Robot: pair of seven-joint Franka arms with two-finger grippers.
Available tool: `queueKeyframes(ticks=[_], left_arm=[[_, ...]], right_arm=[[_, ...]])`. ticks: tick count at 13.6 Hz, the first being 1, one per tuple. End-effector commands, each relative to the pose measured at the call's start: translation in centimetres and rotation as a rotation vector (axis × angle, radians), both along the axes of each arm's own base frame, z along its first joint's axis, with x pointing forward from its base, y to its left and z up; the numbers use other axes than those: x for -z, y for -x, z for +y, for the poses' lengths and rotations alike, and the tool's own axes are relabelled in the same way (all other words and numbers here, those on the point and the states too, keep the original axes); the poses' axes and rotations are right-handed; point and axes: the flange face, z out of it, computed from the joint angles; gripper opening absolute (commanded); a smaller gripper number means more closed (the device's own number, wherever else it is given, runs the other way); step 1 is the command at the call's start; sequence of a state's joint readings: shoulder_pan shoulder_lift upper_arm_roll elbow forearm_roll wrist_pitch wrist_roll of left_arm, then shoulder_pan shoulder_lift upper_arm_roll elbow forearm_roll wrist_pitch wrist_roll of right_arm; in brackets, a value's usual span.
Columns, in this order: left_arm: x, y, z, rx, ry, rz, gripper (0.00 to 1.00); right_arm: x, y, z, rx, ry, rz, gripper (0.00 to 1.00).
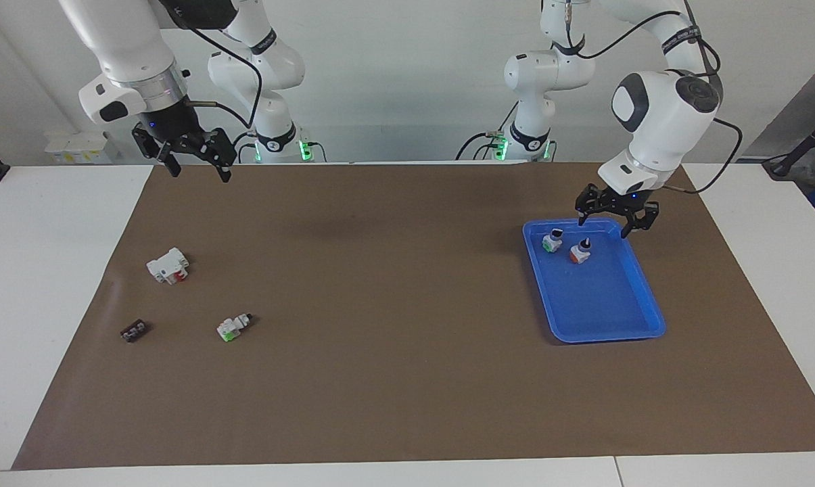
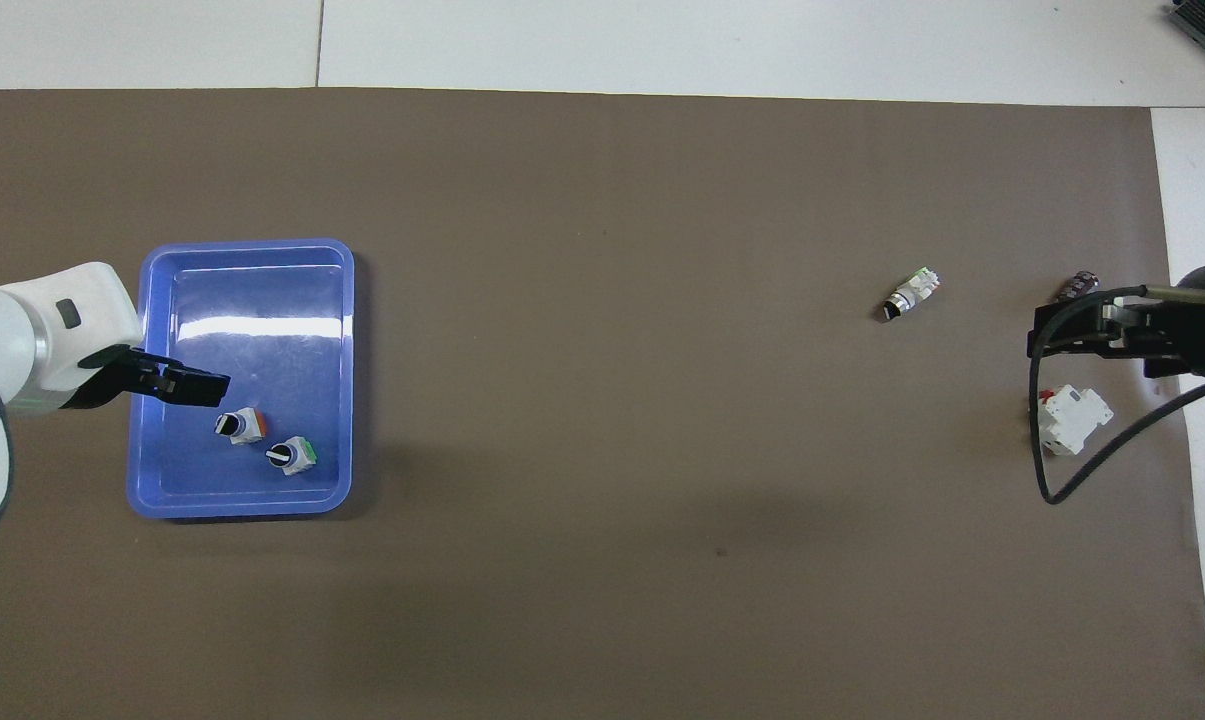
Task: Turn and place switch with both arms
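The orange-banded switch (image 1: pixel 579 253) stands upright in the blue tray (image 1: pixel 623 325), knob up, near the tray's robot-side edge, just beside a green-banded switch (image 1: pixel 552 241) that stands there too. The left tool (image 1: pixel 615 217) hangs high above the tray, fingers spread and holding nothing, clear of both switches. So the placing looks done, by my reading: the switch is turned upright and set down, and only pulling the arm away seems left. The right tool (image 1: pixel 192 154) waits high over the surface's right-hand part at the right arm's end, fingers spread, empty. Below it on the brown mat (image 1: pixel 393 379) lie a white block with a red part (image 1: pixel 168 265), another green-banded switch (image 1: pixel 233 327) on its side, and a small dark part (image 1: pixel 134 331).
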State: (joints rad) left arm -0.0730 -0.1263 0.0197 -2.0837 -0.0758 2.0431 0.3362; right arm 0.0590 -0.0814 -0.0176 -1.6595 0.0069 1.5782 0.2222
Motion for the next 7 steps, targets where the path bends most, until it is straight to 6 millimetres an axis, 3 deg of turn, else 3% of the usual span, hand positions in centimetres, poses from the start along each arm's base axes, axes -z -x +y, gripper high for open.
queueKeyframes(ticks=[1,4,7], left_arm=[[-4.2,-2.9,-0.5,-0.023,-0.01,0.026,1.0],[-9.8,-4.1,-0.4,-0.055,-0.016,0.032,1.0],[-13.1,-3.9,0.2,-0.066,-0.018,0.051,1.0]], right_arm=[[-0.4,0.4,-1.1,-0.044,0.019,-0.023,1.0],[-0.2,0.1,-2.5,-0.065,0.038,-0.026,1.0],[-0.3,-1.3,-3.0,-0.058,0.054,-0.014,1.0]])
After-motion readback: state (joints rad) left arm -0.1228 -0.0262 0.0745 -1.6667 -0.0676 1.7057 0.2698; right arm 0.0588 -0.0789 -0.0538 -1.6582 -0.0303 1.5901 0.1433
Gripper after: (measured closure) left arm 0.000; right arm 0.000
